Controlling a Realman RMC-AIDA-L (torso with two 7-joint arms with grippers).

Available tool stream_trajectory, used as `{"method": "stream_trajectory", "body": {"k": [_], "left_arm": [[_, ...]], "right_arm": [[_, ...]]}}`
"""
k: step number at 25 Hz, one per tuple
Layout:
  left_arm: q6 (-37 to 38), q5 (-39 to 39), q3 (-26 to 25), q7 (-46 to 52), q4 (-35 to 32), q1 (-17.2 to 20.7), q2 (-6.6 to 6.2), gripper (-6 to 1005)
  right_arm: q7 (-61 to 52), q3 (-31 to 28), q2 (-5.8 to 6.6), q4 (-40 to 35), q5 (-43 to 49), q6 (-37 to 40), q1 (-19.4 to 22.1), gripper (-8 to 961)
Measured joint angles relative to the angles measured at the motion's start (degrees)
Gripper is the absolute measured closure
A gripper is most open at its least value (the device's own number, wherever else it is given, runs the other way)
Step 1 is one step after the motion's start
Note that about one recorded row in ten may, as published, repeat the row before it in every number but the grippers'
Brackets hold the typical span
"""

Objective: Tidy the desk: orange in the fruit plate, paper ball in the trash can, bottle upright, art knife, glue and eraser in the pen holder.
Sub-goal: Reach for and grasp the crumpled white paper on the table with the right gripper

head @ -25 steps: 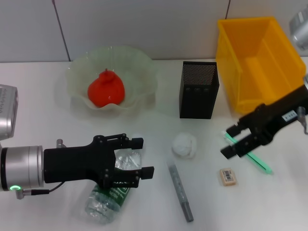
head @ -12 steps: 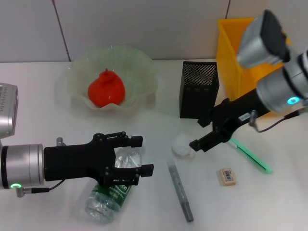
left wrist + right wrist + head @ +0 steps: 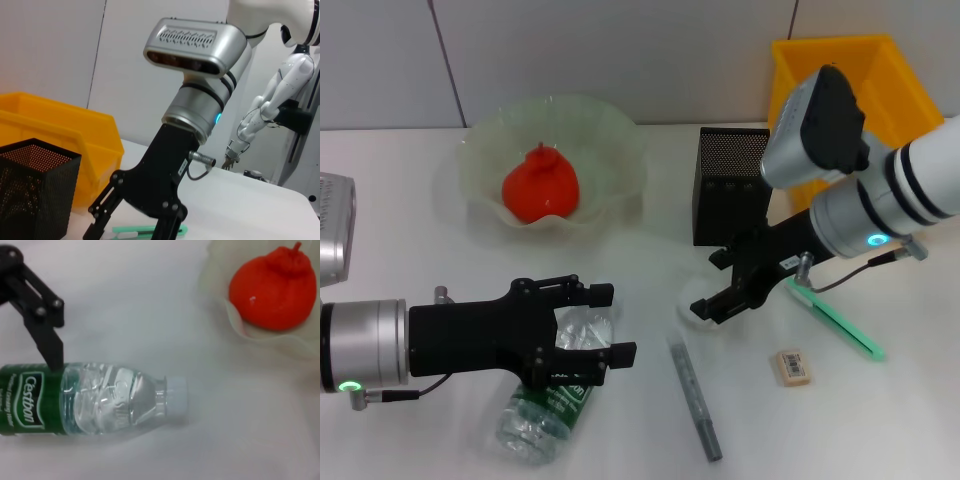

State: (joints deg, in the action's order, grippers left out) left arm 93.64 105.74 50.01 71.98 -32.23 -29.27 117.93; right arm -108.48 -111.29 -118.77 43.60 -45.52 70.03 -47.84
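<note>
Bottle (image 3: 95, 400) lying flat, clear, green label

Bright orange-red orange (image 3: 540, 187) in a pale, translucent green plate (image 3: 610, 140); yellow bin (image 3: 892, 70); black mesh pen holder (image 3: 732, 186). Clear bottle (image 3: 95, 399) with a green label and white cap; white paper ball (image 3: 698, 303). Grey glue stick, mint-green knife, beige eraser (image 3: 792, 366), black grippers, white table (image 3: 410, 260).
</note>
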Motion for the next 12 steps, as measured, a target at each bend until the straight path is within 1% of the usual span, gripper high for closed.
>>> {"method": "stream_trajectory", "body": {"k": [12], "left_arm": [[0.1,0.1,0.4,0.0,-0.3,-0.2,-0.14,194]], "right_arm": [[1.5,0.6,-0.41,-3.2,-1.1,-3.4,-0.3,172]]}}
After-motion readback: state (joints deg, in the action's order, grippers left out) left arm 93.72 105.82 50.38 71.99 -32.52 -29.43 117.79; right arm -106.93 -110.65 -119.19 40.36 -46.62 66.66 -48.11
